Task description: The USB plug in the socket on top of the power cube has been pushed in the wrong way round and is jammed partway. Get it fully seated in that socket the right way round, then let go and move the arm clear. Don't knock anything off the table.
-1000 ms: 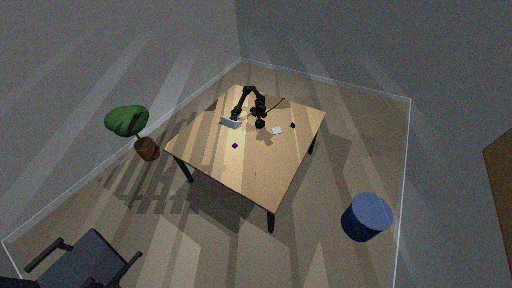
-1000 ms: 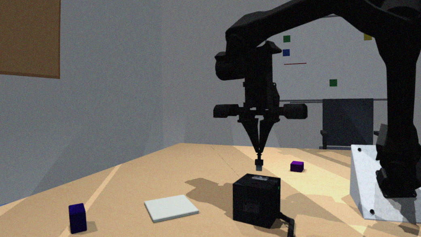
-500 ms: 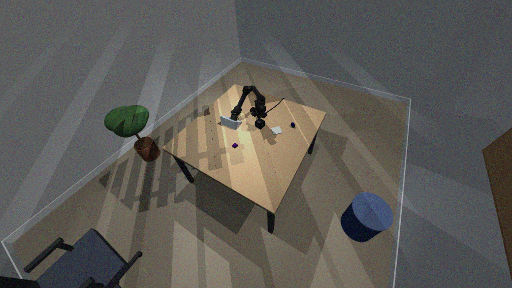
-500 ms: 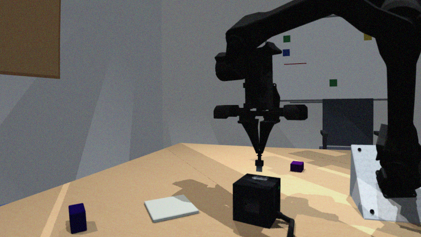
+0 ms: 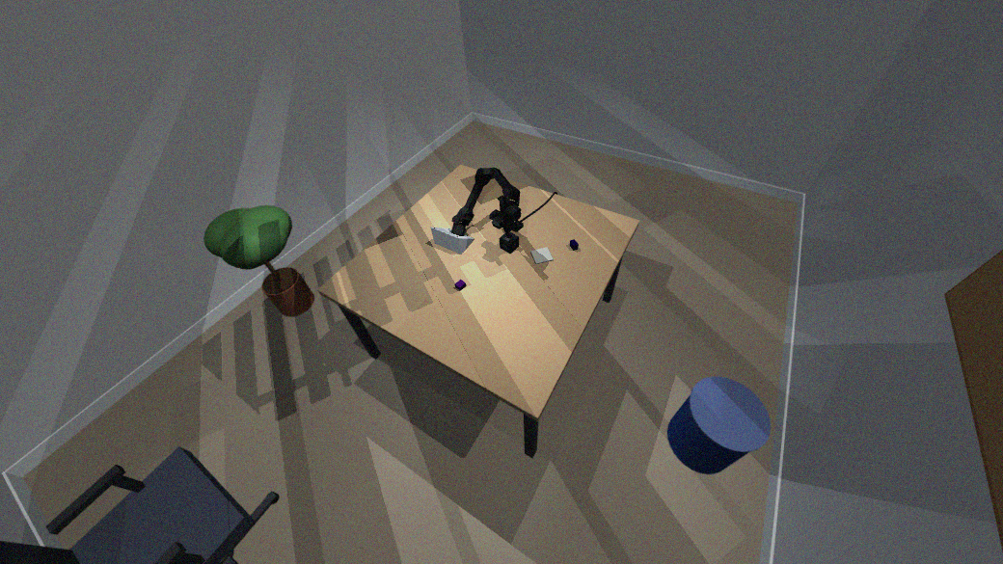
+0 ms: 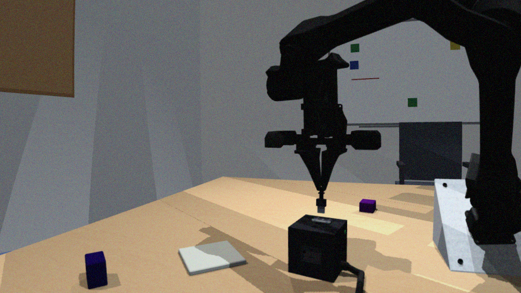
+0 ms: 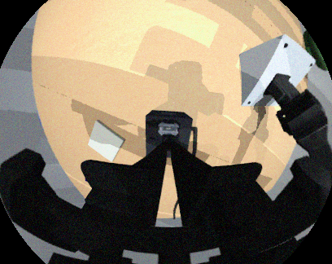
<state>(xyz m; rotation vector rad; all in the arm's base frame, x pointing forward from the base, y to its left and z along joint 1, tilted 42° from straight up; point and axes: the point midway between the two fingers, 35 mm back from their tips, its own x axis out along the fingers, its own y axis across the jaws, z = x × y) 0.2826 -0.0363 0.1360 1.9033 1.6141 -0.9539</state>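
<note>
One black robot arm stands over one wooden table. Its one gripper points down, fingers nearly together, closed on one small USB plug. The plug hangs upright, its pale metal end down, just above the one socket on top of one black power cube, not touching it; which way round it faces, I cannot tell. One black cable leaves the cube

Also on the table are one flat white tile and two small blocks: a dark blue block and a purple block. One pale wedge with dark bolts sits at the arm's foot. Around the table are one potted plant, one chair and one blue bin. The exterior view shows four coloured squares on the wall: two green, one blue, one yellow. Any marking on the cube's dark side panel is too dim to read
</note>
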